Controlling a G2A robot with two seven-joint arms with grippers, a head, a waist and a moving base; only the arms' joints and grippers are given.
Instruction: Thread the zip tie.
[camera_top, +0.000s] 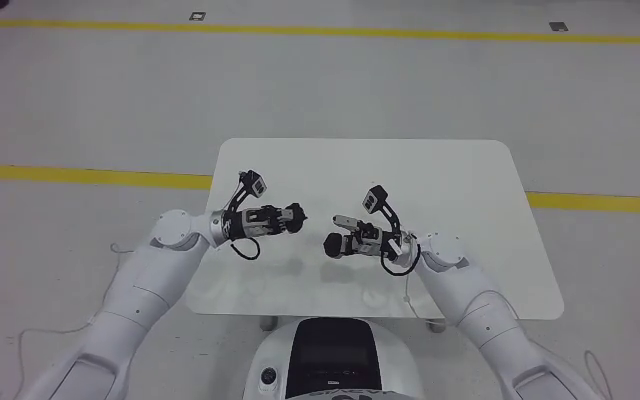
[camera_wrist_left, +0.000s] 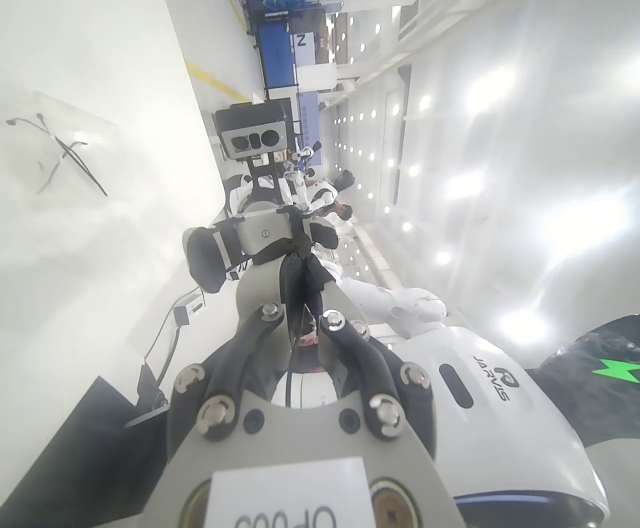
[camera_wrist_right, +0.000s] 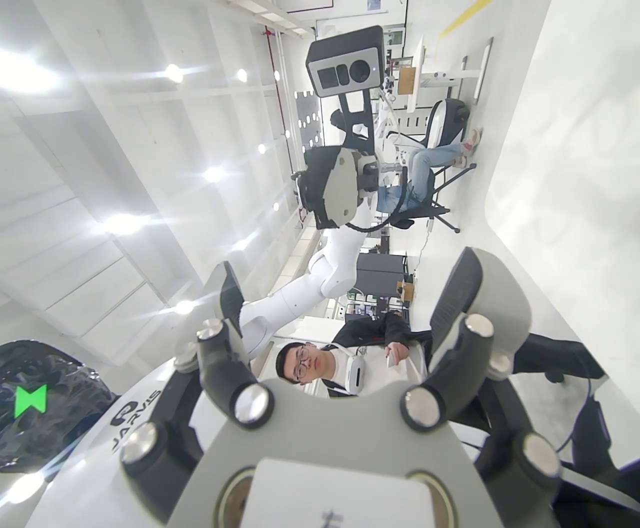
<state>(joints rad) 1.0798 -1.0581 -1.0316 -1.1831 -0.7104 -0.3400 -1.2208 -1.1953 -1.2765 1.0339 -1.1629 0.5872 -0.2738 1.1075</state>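
Above the middle of the white table (camera_top: 450, 190), my two grippers face each other with a small gap between them. My left gripper (camera_top: 297, 217) (camera_wrist_left: 299, 250) is shut on a thin black zip tie (camera_wrist_left: 272, 251) that sticks out sideways at its tips. My right gripper (camera_top: 330, 243) (camera_wrist_right: 345, 290) stands open with nothing between its fingers (camera_wrist_right: 457, 287). In the left wrist view, the right gripper (camera_wrist_left: 265, 245) shows just beyond the left fingertips, its black pads (camera_wrist_left: 205, 260) spread apart. From the right wrist, the left gripper (camera_wrist_right: 332, 187) shows farther off.
Several loose black zip ties (camera_wrist_left: 65, 155) lie on a clear sheet on the table, off to one side of the grippers. The table's rounded edge (camera_top: 225, 150) is near the left arm. A seated person (camera_wrist_right: 425, 165) is in the room behind.
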